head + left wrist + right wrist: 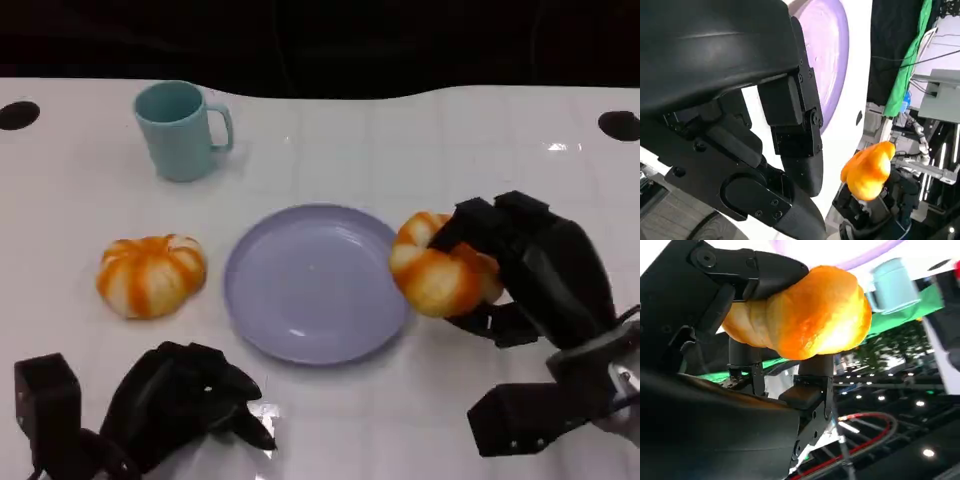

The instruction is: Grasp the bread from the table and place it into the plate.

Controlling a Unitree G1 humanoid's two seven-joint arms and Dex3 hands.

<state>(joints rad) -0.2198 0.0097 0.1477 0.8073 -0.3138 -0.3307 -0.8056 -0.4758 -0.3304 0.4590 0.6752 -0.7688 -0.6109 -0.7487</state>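
Observation:
My right hand [530, 265] grips an orange-and-white striped bread roll [435, 270] and holds it at the right rim of the lilac plate [310, 285]. The right wrist view shows the same roll [810, 315] clamped between black fingers [752, 270], with a strip of the plate [875, 252] beyond it. A second striped roll [150, 273] lies on the table left of the plate. My left hand [180, 400] sits low near the table's front edge, fingers curled in with nothing in them. The left wrist view shows that hand [740, 115], the plate [827, 55] and the held roll [867, 170].
A pale teal mug [180, 128] stands at the back left, handle to the right. The white table [420, 140] has a dark hole [18, 114] at its far left and another [620, 124] at its far right.

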